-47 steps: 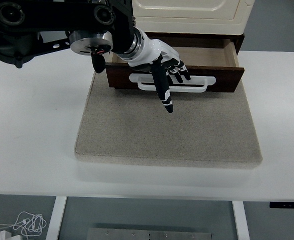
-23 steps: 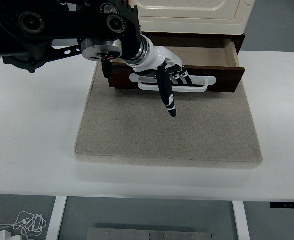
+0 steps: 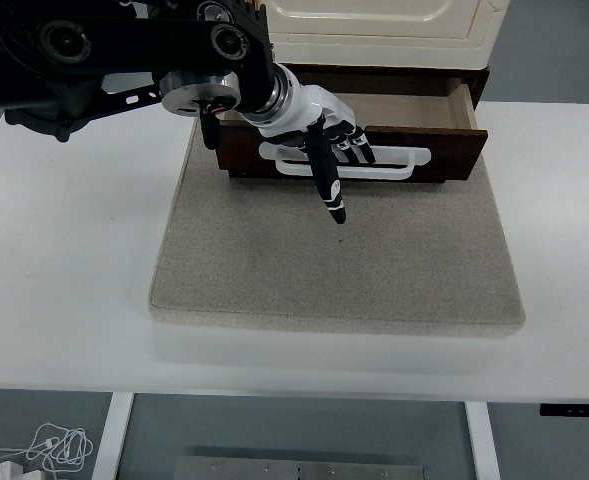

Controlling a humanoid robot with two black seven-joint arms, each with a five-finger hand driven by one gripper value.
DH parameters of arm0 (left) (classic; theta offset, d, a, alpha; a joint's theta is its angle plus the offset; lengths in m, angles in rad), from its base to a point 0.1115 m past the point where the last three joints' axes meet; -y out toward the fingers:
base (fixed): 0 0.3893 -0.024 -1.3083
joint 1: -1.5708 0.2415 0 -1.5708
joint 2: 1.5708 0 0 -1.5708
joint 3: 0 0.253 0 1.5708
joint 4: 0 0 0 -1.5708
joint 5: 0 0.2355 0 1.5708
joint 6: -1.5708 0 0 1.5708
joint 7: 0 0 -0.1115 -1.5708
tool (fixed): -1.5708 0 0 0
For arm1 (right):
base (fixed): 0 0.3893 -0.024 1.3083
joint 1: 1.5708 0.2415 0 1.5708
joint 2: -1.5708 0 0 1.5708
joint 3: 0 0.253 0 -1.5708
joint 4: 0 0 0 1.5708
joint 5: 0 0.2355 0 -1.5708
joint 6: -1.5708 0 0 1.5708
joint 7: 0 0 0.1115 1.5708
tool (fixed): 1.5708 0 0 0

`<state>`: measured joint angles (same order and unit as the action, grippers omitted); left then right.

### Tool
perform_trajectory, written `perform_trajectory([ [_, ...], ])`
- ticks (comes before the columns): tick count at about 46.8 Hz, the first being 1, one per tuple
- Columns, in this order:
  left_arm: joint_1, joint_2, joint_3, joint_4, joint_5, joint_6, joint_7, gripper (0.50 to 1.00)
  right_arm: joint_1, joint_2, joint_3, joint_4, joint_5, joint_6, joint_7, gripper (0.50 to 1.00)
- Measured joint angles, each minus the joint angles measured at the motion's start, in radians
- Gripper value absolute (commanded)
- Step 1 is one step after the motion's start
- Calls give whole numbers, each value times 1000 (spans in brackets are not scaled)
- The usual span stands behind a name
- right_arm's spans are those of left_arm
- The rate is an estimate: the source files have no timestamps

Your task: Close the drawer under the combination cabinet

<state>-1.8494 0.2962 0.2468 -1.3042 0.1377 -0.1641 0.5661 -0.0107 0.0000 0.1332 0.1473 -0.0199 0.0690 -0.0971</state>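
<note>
Cabinet: a cream-coloured combination cabinet (image 3: 379,20) stands at the far side of the table (image 3: 64,270), on a grey mat (image 3: 334,260).
Drawer: the dark wooden drawer (image 3: 444,160) under the cabinet is pulled out toward the near edge, its pale inside floor showing from above.
Handle: a long white handle (image 3: 399,162) runs across the drawer's front panel.
Left arm: the black arm comes in from the left edge along the top of the view and reaches over to the left half of the drawer.
Left hand: the white-and-black hand (image 3: 319,135) lies against the drawer front, over the left part of the handle. Its fingers are spread and nearly straight, not wrapped round anything. Several fingertips (image 3: 359,150) rest on or just at the handle; one long finger points down past the front toward the mat.
Contact: the hand looks flat against the panel; I cannot tell how firmly it presses.
Mat: bare in front of the drawer, with the table showing white all around it.
</note>
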Motion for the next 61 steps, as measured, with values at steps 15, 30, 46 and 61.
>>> perform_trajectory([
  [15,19,-11,0,36,7,-2,-1,1000,0,0,0,0,0,0,-1,928],
  [30,25,-20,19,80,12,-9,-6,1000,0,0,0,0,0,0,-1,928],
  [46,41,-39,19,149,18,-15,-9,1000,0,0,0,0,0,0,0,928],
  [61,59,-44,18,198,33,-14,-13,1000,0,0,0,0,0,0,-1,928],
])
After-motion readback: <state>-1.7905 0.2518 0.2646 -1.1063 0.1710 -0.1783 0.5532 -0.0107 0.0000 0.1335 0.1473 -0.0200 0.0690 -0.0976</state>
